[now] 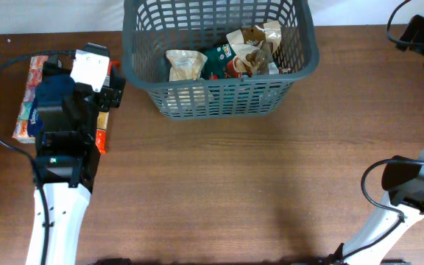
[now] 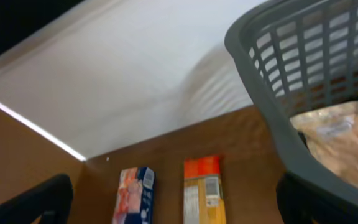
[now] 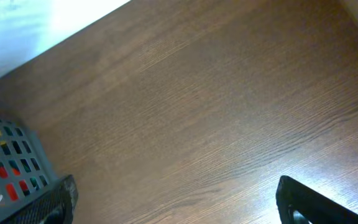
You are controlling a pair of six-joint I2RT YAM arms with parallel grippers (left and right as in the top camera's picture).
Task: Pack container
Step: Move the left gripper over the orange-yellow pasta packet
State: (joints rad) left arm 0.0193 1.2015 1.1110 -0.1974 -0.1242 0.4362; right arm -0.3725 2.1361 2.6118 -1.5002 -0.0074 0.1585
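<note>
Brown wooden table (image 3: 216,93), grey lattice container (image 3: 8,155) corner at lower left, right gripper (image 3: 176,202) spread wide.

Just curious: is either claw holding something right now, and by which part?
Nothing is held: left claw and right claw both stand open, empty.

A dark grey lattice basket (image 1: 219,99) is set at the far middle of the brown wood-grain table (image 1: 234,184). A colourful carton (image 1: 29,103) and an orange box (image 1: 101,140) are laid side by side at its left.

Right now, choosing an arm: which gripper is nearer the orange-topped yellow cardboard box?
Left. The left gripper hangs open over the box; the right gripper is far across the table.
</note>
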